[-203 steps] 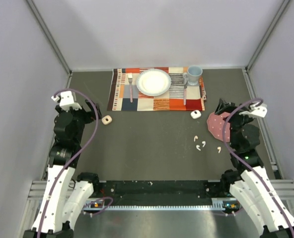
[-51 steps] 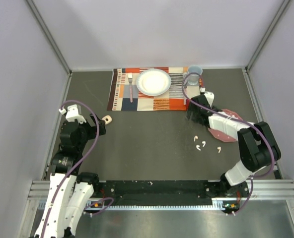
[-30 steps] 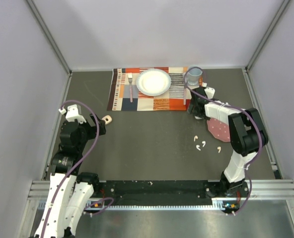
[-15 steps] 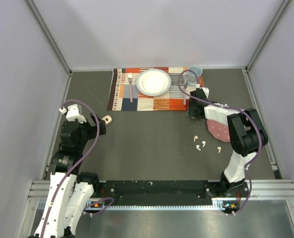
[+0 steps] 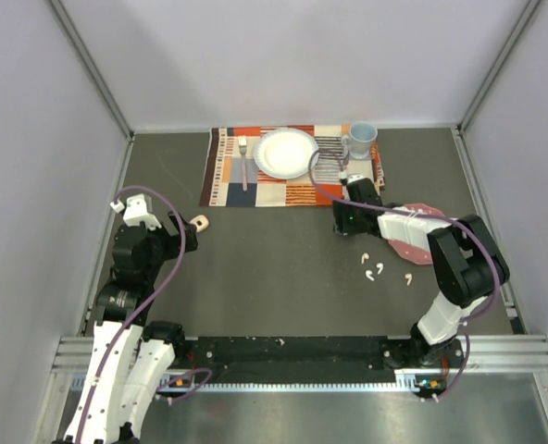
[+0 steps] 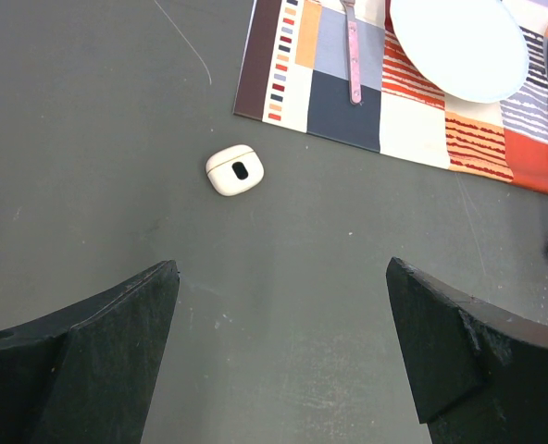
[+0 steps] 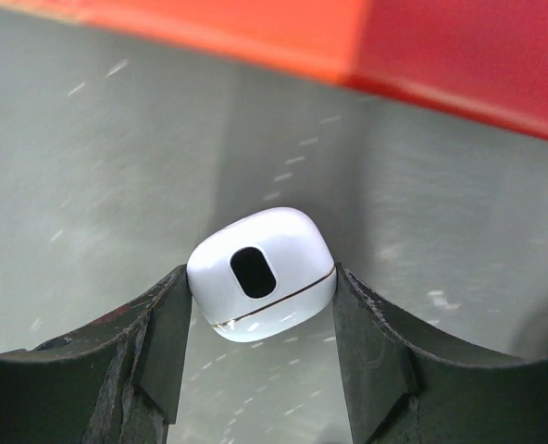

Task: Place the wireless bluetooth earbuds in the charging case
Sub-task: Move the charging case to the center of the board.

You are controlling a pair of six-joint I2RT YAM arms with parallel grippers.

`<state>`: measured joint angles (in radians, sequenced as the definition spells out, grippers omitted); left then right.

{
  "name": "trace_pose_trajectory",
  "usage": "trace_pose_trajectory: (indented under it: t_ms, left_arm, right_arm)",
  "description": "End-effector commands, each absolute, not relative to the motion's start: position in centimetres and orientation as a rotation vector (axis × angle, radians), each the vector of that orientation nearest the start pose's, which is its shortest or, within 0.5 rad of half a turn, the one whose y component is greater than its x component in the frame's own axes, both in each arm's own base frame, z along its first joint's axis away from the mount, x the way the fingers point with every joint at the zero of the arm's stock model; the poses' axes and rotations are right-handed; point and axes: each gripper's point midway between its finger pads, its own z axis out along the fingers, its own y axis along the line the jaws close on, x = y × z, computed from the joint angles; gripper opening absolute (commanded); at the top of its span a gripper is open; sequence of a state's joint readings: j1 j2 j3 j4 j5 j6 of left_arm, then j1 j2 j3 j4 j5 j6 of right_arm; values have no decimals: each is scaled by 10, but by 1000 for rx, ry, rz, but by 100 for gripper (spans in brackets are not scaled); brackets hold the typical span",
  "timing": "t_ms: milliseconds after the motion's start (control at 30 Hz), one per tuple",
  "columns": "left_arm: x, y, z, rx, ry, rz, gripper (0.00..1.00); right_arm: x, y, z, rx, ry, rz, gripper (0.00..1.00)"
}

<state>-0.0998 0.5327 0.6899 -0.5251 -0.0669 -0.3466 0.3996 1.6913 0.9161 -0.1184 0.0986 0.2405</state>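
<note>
Dark grey tabletop [image 5: 274,277] holds four tiny white earbuds [image 5: 376,270], lying loose at five o'clock from the right gripper [image 5: 349,219], the nearer arm. That gripper pinches a white charging case [image 7: 260,273] by the placemat's [image 5: 274,194] five o'clock corner. The left gripper [image 6: 280,268] is spread, a second case [image 6: 234,170] at its two o'clock.
</note>
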Motion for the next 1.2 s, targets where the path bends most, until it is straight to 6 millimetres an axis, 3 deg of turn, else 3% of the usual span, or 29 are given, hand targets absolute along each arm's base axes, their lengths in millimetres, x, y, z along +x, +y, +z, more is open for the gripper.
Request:
trace_pose_trajectory:
  t_ms: [0, 233, 400, 500, 633, 667, 767, 867, 967, 1167]
  left_arm:
    - [246, -29, 227, -281, 1895, -252, 99]
    - [246, -28, 228, -282, 1888, -251, 99]
    - [246, -29, 228, -281, 1889, -252, 99]
    - [245, -28, 228, -281, 1887, -252, 99]
    - [245, -29, 229, -280, 1886, -252, 99]
    - [245, -28, 228, -283, 1887, -250, 99]
    - [246, -28, 228, -285, 1886, -251, 99]
    - [246, -28, 228, -283, 1890, -249, 99]
    - [246, -28, 227, -283, 1893, -250, 99]
    - [247, -28, 226, -285, 1896, -249, 99]
  right_arm:
    - [331, 208, 42, -539, 2409, 353, 53]
    - [288, 251, 34, -921, 2352, 387, 59]
    - [275, 266, 33, -1021, 2316, 362, 75]
    - [282, 263, 39, -889, 2343, 328, 85]
    - [305, 253, 59, -511, 2361, 235, 97]
    - [305, 249, 62, -327, 2389, 221, 98]
    - [309, 240, 66, -2, 2399, 193, 99]
    - [305, 250, 61, 126, 2422, 250, 97]
    - [302, 262, 59, 128, 2429, 256, 95]
    - [298, 259, 51, 151, 2437, 181, 84]
